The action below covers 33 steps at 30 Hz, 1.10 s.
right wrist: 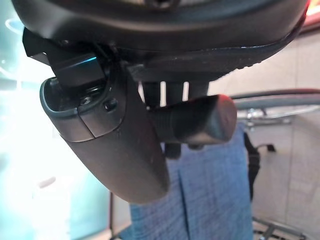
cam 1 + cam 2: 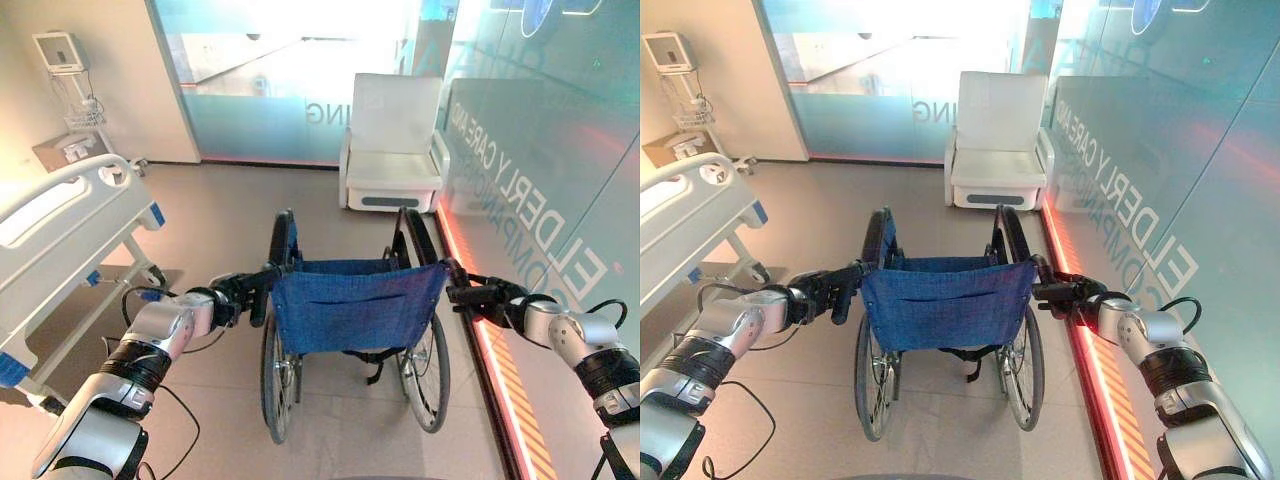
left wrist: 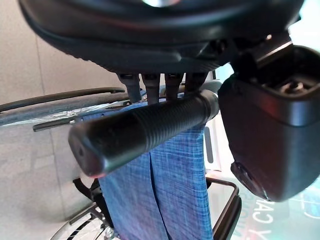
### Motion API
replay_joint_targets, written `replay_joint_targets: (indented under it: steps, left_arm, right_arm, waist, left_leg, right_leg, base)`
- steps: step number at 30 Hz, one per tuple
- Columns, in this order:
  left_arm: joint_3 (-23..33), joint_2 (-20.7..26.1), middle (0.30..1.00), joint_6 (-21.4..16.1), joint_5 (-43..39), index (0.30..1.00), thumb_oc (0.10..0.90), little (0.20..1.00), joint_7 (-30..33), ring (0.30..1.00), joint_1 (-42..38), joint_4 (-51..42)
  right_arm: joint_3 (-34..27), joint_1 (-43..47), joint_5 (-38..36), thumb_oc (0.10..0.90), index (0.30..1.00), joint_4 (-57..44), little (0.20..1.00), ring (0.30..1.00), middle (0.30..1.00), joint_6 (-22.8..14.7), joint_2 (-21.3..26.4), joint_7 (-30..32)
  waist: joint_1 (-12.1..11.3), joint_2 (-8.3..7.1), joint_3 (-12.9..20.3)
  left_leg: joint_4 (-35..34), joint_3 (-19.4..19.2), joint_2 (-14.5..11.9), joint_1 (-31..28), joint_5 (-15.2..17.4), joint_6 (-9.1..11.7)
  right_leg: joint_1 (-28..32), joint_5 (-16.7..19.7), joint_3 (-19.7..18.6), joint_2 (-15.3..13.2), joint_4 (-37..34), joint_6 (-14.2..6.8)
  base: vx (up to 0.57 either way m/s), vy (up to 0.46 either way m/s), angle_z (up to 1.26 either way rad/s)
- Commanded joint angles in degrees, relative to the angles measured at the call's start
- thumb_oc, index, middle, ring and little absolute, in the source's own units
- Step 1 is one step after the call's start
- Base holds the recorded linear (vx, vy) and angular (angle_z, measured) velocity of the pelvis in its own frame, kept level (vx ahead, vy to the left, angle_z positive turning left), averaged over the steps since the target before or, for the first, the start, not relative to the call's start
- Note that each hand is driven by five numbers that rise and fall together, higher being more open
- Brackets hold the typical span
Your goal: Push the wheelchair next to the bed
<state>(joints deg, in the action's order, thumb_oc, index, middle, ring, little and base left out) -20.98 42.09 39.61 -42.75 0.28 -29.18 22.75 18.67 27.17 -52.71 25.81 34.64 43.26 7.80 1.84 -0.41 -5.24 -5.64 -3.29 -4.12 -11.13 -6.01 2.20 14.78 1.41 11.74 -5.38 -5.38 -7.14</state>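
Hidden parts: the wheelchair's (image 2: 350,320) seat is behind its blue backrest (image 2: 355,305); I see the chair from the rear, and cannot make out its front wheels.
Cut off: the bed (image 2: 60,215) runs out past the edge of the head views, so I see its white end rail and part of its frame, left of the wheelchair.
Left hand: my left hand (image 2: 232,296) is open at the wheelchair's left push handle (image 3: 142,132); in the left wrist view my fingers (image 3: 150,87) are behind the ribbed black grip and the thumb sits beside it.
Right hand: my right hand (image 2: 482,296) is wrapped on the right push handle (image 1: 197,120); the right wrist view has the fingers behind the grip, the thumb in front.
Wheelchair: directly ahead of me on the floor (image 2: 220,215), upright, between my two hands, facing away, well apart from the bed.
Backrest pocket: a stitched pocket shows on the blue cloth; whether it holds anything I cannot tell.
Armchair: a white armchair (image 2: 394,145) stands beyond the wheelchair, against the glass wall (image 2: 540,170) that runs along the wheelchair's right.
Monitor: a small screen on a stand (image 2: 60,55) sits beyond the bed, far left of the wheelchair.
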Motion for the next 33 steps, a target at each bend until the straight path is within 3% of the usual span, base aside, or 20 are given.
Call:
replay_joint_targets:
  steps: [1, 5, 13, 18, 20, 21, 22, 26, 33]
  left_arm:
    - [-5.88, -6.21, 0.900, 2.67, -14.46, 0.900, 0.800, 0.900, -11.51, 0.900, -13.41, -0.96]
    - [-6.41, -10.67, 0.900, 4.78, -31.75, 0.900, 0.800, 0.900, -6.67, 0.900, -9.15, -4.08]
    - [-6.27, -14.54, 0.900, 1.95, -42.36, 0.900, 0.800, 0.900, 1.97, 0.900, -4.21, -8.45]
    - [-6.26, -16.51, 0.900, 0.79, -54.54, 0.900, 0.800, 0.900, 1.08, 0.900, -2.37, -9.59]
    - [-6.69, -17.34, 0.900, -1.86, -57.14, 0.900, 0.800, 0.900, 0.22, 0.900, -1.50, -10.92]
    - [-6.89, -17.59, 0.759, -3.19, -58.59, 0.759, 0.706, 0.759, -0.33, 0.759, -1.17, -11.43]
    - [-6.99, -17.93, 0.312, -4.81, -59.15, 0.312, 0.408, 0.312, -0.68, 0.312, -0.68, -12.28]
    - [-6.76, -18.77, 0.300, -8.91, -61.38, 0.300, 0.400, 0.300, -2.26, 0.300, 1.31, -15.36]
    - [-6.21, -20.08, 0.300, -11.87, -60.82, 0.300, 0.400, 0.300, -2.51, 0.300, 3.85, -18.66]
  right_arm:
    - [3.25, 15.16, -13.90, 0.400, 0.300, -6.47, 0.300, 0.300, 0.300, -8.02, -15.50, -7.45]
    - [3.89, 13.02, -13.10, 0.400, 0.300, -7.64, 0.300, 0.300, 0.300, -9.60, -15.73, -7.47]
    - [4.54, 11.93, -14.47, 0.400, 0.300, -10.41, 0.300, 0.300, 0.300, -9.93, -15.04, -5.15]
    - [4.42, 11.50, -15.24, 0.400, 0.300, -10.85, 0.300, 0.300, 0.300, -9.97, -14.01, -5.56]
    - [4.41, 10.87, -15.34, 0.400, 0.300, -11.15, 0.300, 0.300, 0.300, -10.10, -13.77, -6.03]
    - [4.43, 10.61, -15.34, 0.400, 0.300, -11.34, 0.300, 0.300, 0.300, -10.21, -13.69, -6.01]
    - [4.43, 10.46, -15.72, 0.400, 0.300, -11.74, 0.300, 0.300, 0.300, -10.23, -13.55, -5.87]
    - [4.04, 9.53, -16.26, 0.400, 0.300, -12.98, 0.300, 0.300, 0.300, -9.74, -12.87, -5.81]
    - [3.01, 8.80, -16.43, 0.400, 0.300, -13.15, 0.300, 0.300, 0.300, -8.99, -12.59, -6.26]
  waist:
    - [-3.54, 0.79, 0.53]
    - [-2.57, 1.02, 0.54]
    - [-1.84, 0.79, 0.71]
    - [-1.43, 0.61, 0.91]
    - [-1.17, 0.56, 0.98]
    - [-1.11, 0.51, 1.04]
    - [-1.06, 0.42, 1.04]
    - [-0.98, 0.19, 1.00]
    - [-1.26, -0.12, 1.02]
  left_leg:
    - [0.64, -1.16, 6.65, -2.81, 9.86, -2.52]
    - [0.64, -2.88, 5.99, -2.84, 9.91, -2.04]
    - [0.64, -3.88, 5.51, -2.69, 9.74, -1.82]
    - [0.64, -4.82, 5.22, -2.67, 9.75, -1.80]
    - [0.64, -5.14, 5.13, -2.69, 9.78, -1.74]
    - [0.64, -5.22, 5.09, -2.66, 9.80, -1.73]
    - [0.64, -5.27, 5.06, -2.61, 9.83, -1.74]
    - [0.64, -5.17, 4.98, -2.45, 9.92, -1.71]
    - [0.64, -4.78, 4.87, -2.41, 10.00, -1.69]
  right_leg:
    - [0.12, -3.65, 2.16, 1.97, 0.38, 2.02]
    - [-0.15, -3.51, 2.44, 1.81, 0.38, 1.79]
    - [-0.54, -3.37, 2.00, 1.62, 0.38, 1.66]
    - [-0.70, -3.17, 2.10, 1.40, 0.38, 1.52]
    - [-0.73, -3.14, 2.05, 1.35, 0.38, 1.48]
    - [-0.77, -3.14, 2.00, 1.34, 0.38, 1.48]
    - [-0.85, -3.12, 1.96, 1.33, 0.38, 1.46]
    - [-1.09, -3.08, 1.83, 1.33, 0.38, 1.56]
    - [-1.11, -3.10, 1.82, 1.37, 0.38, 1.70]
  base:
    - [0.00, 0.000, 0.00]
    - [0.00, 0.000, 0.00]
    - [0.00, 0.000, 0.00]
    - [0.00, 0.000, 0.00]
    - [0.00, 0.000, 0.00]
    - [0.00, 0.000, 0.00]
    - [0.00, 0.000, 0.00]
    - [0.00, 0.000, 0.00]
    - [0.00, 0.000, 0.00]
